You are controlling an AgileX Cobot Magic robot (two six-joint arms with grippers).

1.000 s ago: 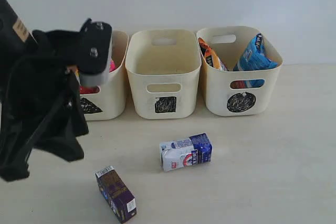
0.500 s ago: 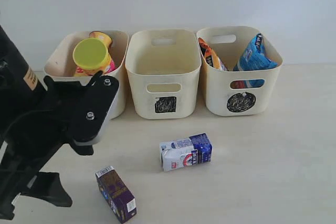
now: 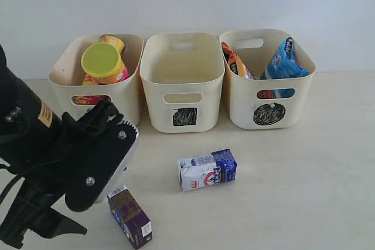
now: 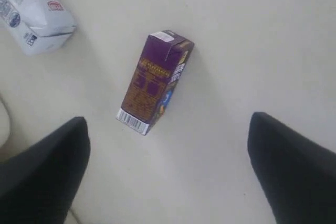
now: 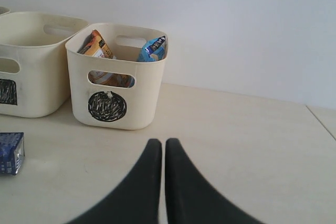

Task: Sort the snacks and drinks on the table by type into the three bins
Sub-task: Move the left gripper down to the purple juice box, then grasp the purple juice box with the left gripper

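The dark purple carton [image 3: 130,216] lies flat near the table's front left. My left gripper [image 4: 168,120] hangs open above the table with the purple carton [image 4: 155,81] just ahead of its fingers, not touching. The blue and white carton [image 3: 207,169] lies on its side mid-table. The left bin [image 3: 132,95] holds the pink canister with a lime lid [image 3: 103,61] and the yellow canister [image 3: 114,42]. The middle bin [image 3: 183,86] shows nothing inside. The right bin [image 3: 269,95] holds the orange-brown bag [image 3: 235,61] and the blue bag [image 3: 284,60]. My right gripper [image 5: 164,142] is shut and empty.
The left arm [image 3: 76,162] fills the front left of the exterior view and hides the left bin's mark. The pale table [image 3: 304,191] stretches bare to the right of the cartons. A wall rises close behind the bins.
The left arm has come down to just above the purple carton. The lime-lidded canister in the left bin now shows. The cartons have not moved.
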